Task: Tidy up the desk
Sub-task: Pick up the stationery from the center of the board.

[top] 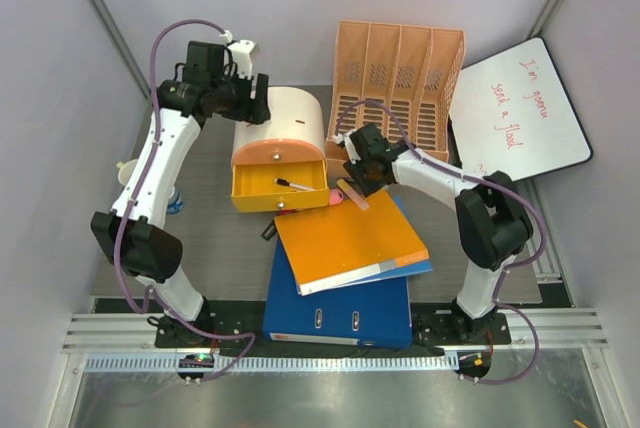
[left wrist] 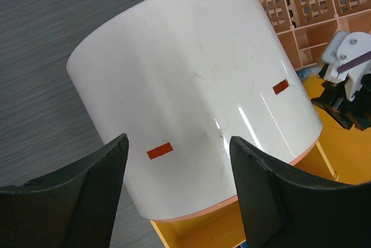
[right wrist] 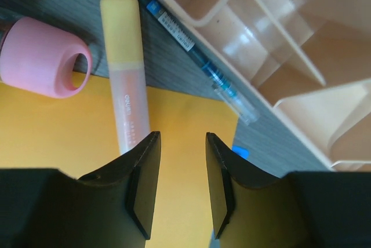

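I see the counter (top: 232, 248) under both arms, dark grey, carrying all the items.

The left end effector (top: 250, 98) is at the far left part of the counter, at the back of the white box (top: 290, 118) with the rounded top. In its wrist view the two fingers stand wide apart and the box fills the space beyond them. It has hold of nothing, I think, but I cannot tell whether a pad touches the box. Bare counter shows beside the box. The yellow drawer (top: 280, 188) of the box is pulled out, with a pen inside.

The right end effector (top: 358, 180) is near the middle of the counter, above a corner of the orange folder (top: 345, 238). Its fingers are partly open and nothing is between them. The orange folder lies just beyond the fingertips. A yellow highlighter (right wrist: 124, 68) lies just beside one finger, half on the folder and half on the counter. A pink rounded thing (right wrist: 40, 57) is beside the highlighter. A clear blue pen (right wrist: 191, 51) lies on the counter along the foot of the peach file rack (top: 400, 68).

The folder rests on a blue binder (top: 340, 308) at the near edge. A whiteboard (top: 520, 108) leans at the far right.
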Tool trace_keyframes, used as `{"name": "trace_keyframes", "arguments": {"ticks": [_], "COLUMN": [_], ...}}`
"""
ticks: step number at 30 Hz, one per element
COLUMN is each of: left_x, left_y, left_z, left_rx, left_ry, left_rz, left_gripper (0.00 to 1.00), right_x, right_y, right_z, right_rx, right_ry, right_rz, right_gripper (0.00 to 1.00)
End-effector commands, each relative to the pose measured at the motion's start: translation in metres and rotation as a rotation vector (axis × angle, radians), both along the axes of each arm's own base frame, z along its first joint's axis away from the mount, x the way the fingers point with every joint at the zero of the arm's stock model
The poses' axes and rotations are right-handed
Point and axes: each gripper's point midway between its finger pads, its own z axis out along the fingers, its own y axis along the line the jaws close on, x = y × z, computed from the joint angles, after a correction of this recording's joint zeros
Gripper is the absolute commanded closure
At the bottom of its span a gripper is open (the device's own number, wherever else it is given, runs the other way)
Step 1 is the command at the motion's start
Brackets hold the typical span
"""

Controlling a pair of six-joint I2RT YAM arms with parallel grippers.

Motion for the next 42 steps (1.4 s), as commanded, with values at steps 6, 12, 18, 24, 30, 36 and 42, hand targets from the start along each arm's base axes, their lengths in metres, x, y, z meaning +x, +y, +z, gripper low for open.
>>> {"name": "trace_keyframes", "arguments": {"ticks": [6,12,18,24,30,36,42], "left_x": [0.002,0.003,0.003,0.002,0.002,0.001,0.002], "left_y": [-0.002,-0.002,-0.002,-0.001,-0.003,-0.001,-0.002], "left_z": [0.016,0.015,0.011,0.01,0.012,0.012,0.012], "left_rx": [-0.006,-0.005,-0.003,-0.001,-0.011,-0.004,-0.005], "left_ry": [-0.062,-0.06,-0.053,-0.05,-0.053,-0.052,-0.054], "left_rz": [-0.012,-0.013,-0.011,-0.01,-0.013,-0.01,-0.01], "left_gripper": [0.29,0.29,0.29,0.29,0.29,0.29,0.29], "right_x": [0.057,0.057,0.048,0.042,0.028,0.02,0.023], "right_y": [-0.002,-0.002,0.002,0.01,0.012,0.017,0.016], "right_z": [0.022,0.021,0.023,0.054,0.052,0.034,0.019], "right_rx": [-0.039,0.028,0.061,0.148,0.183,0.199,0.17], "right_ry": [-0.197,-0.172,-0.158,-0.218,-0.185,-0.103,-0.07], "right_rz": [0.189,0.218,0.239,0.235,0.244,0.257,0.261], "right_gripper": [0.59,0.61,0.62,0.62,0.62,0.62,0.62]}}
